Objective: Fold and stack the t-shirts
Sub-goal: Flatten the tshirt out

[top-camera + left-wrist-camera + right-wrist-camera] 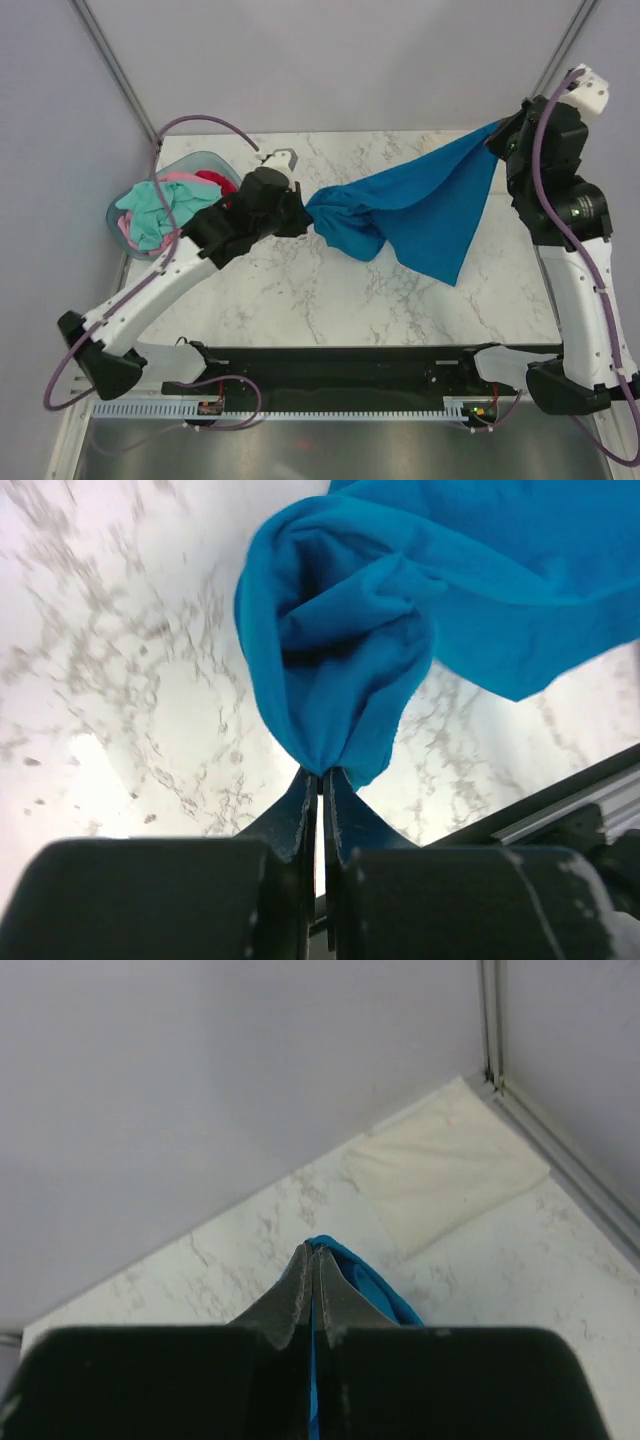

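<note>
Roughly early-stage: the blue t-shirt [420, 205] hangs stretched above the table [300, 290] at mid-frame, with the left gripper [300, 212] clamped on its bunched left end and the right gripper [497, 135] clamped on its upper right corner. A cream t-shirt [445, 1175] looks already folded at the table's far corner in the right wrist view. At frame left the mint, pink and red t-shirts [150, 215] lie heaped in the basket [190, 157], unfolded. Nothing looks stacked yet.

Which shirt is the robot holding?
The blue shirt, stretched between the left claw and right claw. The mint shirt, pink shirt and red shirt sit bunched in the basket; a cream shirt lies folded on the table.
</note>
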You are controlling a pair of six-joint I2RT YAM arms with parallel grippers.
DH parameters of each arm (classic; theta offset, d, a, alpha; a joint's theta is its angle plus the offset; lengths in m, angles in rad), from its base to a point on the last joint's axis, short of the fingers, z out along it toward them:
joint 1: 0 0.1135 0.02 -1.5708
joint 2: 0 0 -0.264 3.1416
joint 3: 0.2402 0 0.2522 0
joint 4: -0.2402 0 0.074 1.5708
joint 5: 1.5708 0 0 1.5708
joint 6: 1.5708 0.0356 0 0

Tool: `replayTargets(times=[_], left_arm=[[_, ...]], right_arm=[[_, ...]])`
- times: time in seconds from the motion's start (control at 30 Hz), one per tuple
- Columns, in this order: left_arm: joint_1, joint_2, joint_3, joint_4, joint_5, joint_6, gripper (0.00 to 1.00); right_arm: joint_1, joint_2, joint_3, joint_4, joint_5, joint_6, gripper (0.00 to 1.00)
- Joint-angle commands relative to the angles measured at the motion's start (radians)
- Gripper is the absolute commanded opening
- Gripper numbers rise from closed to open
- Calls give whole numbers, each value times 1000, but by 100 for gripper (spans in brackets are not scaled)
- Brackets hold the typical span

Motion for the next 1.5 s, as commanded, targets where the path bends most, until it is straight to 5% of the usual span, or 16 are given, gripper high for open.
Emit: replayTargets(times=[0.0, 0.2, 0.43, 0.6, 0.77, 0.83, 0.9, 0.97, 1.33, 1.47], left_arm=[[-9, -117, 123, -187, -110, 109, 2], [-6, -278, 146, -230, -67, 84, 2], [78, -248, -50, -176, -30, 95, 2], [288, -59, -200, -26, 168, 76, 2], [401, 271, 74, -10, 226, 141, 2], [410, 366, 219, -29, 222, 152, 13], [411, 391, 284, -64, 199, 165, 38], [410, 363, 286, -67, 200, 178, 43], [204, -8, -364, 129, 325, 117, 45], [180, -49, -479, 241, 309, 75, 45]], right_arm=[[-10, -15, 197, -44, 151, -58, 0], [-10, -78, 253, -67, 248, -85, 0], [-10, -159, -32, -67, 185, -53, 0], [-10, -197, -284, -6, 86, -5, 0], [-11, -136, -460, 57, 93, 19, 0], [-16, -107, -468, 59, 102, 18, 0], [-21, -78, -470, 63, 115, 11, 0], [-31, -64, -476, 70, 119, 4, 0], [-57, -33, -527, 140, -11, 2, 0], [-59, -41, -527, 140, -43, -1, 0]])
